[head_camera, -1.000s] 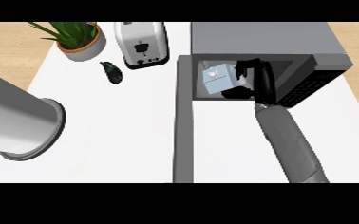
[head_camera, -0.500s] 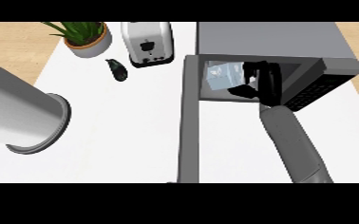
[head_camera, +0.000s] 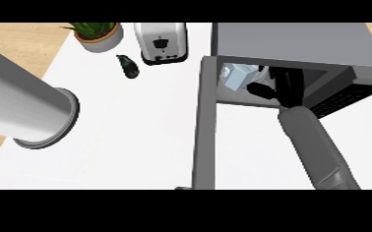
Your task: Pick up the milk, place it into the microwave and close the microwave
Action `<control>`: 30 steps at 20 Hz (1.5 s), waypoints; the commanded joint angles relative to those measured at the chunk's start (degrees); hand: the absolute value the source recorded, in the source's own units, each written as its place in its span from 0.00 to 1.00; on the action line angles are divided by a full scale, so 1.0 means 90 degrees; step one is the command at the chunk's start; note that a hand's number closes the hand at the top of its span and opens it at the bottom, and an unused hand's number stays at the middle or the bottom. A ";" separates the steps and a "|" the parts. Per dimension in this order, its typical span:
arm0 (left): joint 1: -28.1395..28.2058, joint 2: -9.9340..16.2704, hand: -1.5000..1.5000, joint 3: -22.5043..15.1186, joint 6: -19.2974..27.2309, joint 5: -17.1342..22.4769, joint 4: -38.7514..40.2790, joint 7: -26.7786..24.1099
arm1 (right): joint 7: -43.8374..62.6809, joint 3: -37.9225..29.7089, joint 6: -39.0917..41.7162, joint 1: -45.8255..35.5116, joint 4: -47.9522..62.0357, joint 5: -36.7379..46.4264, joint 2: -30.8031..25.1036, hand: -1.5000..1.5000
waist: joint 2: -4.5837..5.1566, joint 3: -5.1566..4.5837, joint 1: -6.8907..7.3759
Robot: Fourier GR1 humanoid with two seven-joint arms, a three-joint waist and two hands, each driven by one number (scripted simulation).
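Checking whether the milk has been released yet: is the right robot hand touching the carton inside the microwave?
Cannot tell. In the head view the right robot hand overlaps the milk carton's edge inside the microwave, so neither contact nor gap shows plainly.

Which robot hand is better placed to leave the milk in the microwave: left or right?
The right robot hand. It is already inside the open microwave, right beside the milk. The left forearm and its hand do not show.
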 commanded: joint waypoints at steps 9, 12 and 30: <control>-0.0186 0.0007 0.00 -0.0069 -0.0123 -0.0571 0.0140 -0.0224 | 0.2204 -0.0628 -0.0487 -0.1847 0.2746 0.0578 -0.0758 0.00 | 0.0332 0.0021 0.0308; -0.0361 0.0114 0.00 -0.0134 -0.0042 -0.0617 0.0217 -0.0142 | 0.1925 -0.0635 -0.0366 -0.2035 0.2923 0.0535 -0.0585 0.00 | 0.0356 0.0039 0.0276; -0.0349 -0.0048 0.00 -0.0971 -0.0980 -0.0789 0.0476 -0.0353 | 0.0390 -0.1740 0.1525 -0.2471 0.3388 -0.0683 0.0020 0.00 | 0.0247 0.0037 0.0018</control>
